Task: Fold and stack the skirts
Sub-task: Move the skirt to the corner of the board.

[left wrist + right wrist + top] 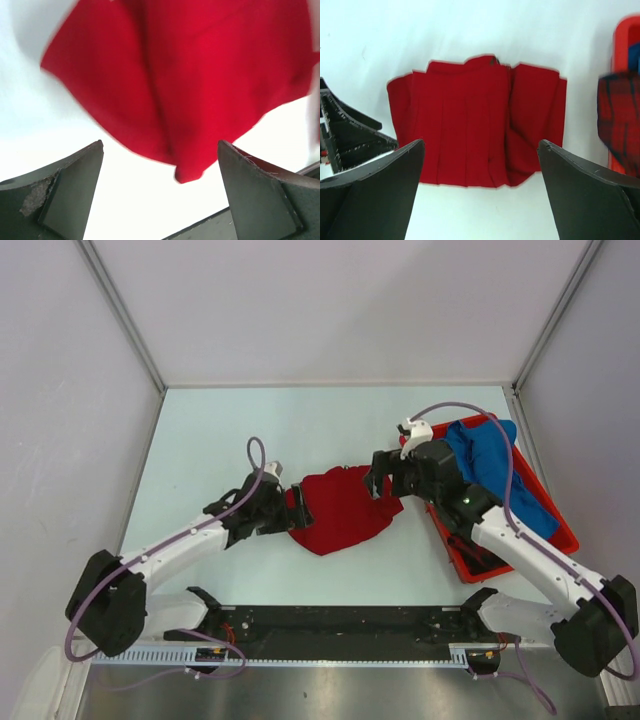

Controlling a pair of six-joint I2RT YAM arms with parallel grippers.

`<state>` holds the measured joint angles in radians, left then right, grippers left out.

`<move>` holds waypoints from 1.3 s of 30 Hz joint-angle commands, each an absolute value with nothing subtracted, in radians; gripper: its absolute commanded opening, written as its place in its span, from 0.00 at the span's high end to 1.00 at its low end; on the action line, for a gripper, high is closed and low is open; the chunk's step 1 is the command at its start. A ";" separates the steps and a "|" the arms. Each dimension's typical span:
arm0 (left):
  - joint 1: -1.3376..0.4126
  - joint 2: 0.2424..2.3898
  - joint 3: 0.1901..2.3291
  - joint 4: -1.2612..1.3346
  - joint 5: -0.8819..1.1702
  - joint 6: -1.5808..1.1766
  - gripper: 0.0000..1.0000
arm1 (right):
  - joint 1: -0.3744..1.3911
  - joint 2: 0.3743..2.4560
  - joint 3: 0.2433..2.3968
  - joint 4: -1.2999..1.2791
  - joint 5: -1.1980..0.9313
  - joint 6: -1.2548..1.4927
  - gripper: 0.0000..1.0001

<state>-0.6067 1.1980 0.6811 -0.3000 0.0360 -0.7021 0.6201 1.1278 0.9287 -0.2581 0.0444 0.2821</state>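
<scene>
Top external: left pincer (293, 508) and right pincer (375, 481) gape empty, flanking red skirt (345, 512)

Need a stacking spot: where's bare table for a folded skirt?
Bare: far table beyond the red skirt; near strip between it and the arm bases. Crowded: by the tray; left pincer and right pincer flank the skirt.

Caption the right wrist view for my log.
Open right gripper above the red pleated skirt lying flat; plaid skirt and tray at right.

Both reach inward: left arm (180, 540) jaws spread wide; right arm (530, 555) jaws spread wide, nothing gripped.
</scene>
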 commanded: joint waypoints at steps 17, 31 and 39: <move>-0.611 1.612 0.917 -0.238 0.023 -0.625 0.31 | 0.627 0.904 0.799 -0.434 0.132 0.318 0.00; -0.611 1.879 1.251 -0.458 -0.309 -0.252 0.64 | 0.583 0.834 0.736 -0.405 0.134 0.278 0.00; -0.497 1.957 1.322 -0.414 -0.520 -0.063 0.67 | 0.537 0.854 0.726 -0.397 0.126 0.276 0.00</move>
